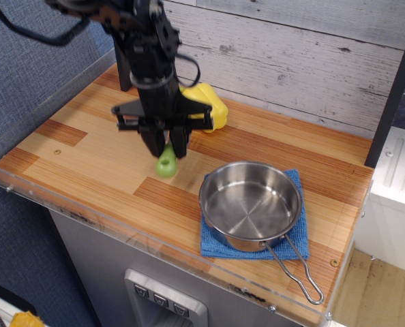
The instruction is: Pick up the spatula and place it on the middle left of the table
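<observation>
Currently the gripper (164,150) is clenching the spatula (166,163) with only its green handle end hanging out below, over the table (86,163) left of the pan (250,204), so it risks pivoting or slipping out in transit.

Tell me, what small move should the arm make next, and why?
Probably carry it a little further left. The pincer is shut on the spatula, whose green handle hangs below the fingers, seemingly just off the table. The bare wood at the table's middle left lies just beyond, so a short sideways shift comes before lowering.
</observation>
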Controlling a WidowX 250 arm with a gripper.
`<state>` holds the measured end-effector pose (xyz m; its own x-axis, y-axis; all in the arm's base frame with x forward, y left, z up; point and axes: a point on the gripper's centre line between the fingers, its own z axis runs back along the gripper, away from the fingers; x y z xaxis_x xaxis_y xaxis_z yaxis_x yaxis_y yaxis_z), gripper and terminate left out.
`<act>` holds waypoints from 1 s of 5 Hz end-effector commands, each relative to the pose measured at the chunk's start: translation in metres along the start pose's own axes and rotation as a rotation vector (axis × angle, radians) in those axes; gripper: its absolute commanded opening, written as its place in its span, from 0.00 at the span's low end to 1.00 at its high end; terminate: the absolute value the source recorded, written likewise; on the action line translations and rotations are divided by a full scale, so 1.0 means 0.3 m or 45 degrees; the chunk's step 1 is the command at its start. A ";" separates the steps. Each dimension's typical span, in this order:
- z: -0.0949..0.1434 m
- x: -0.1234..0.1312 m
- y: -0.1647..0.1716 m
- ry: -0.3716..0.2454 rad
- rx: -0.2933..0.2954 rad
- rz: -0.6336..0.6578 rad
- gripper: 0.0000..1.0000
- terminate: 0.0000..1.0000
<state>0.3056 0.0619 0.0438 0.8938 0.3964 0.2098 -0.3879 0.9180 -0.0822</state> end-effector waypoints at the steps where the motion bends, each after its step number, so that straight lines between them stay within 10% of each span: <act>1: 0.132 0.114 0.099 -0.121 -0.003 0.117 0.00 0.00; 5: 0.059 0.119 0.371 -0.104 0.127 0.209 0.00 0.00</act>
<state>0.2898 0.1736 0.0459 0.8102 0.5337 0.2425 -0.5448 0.8382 -0.0245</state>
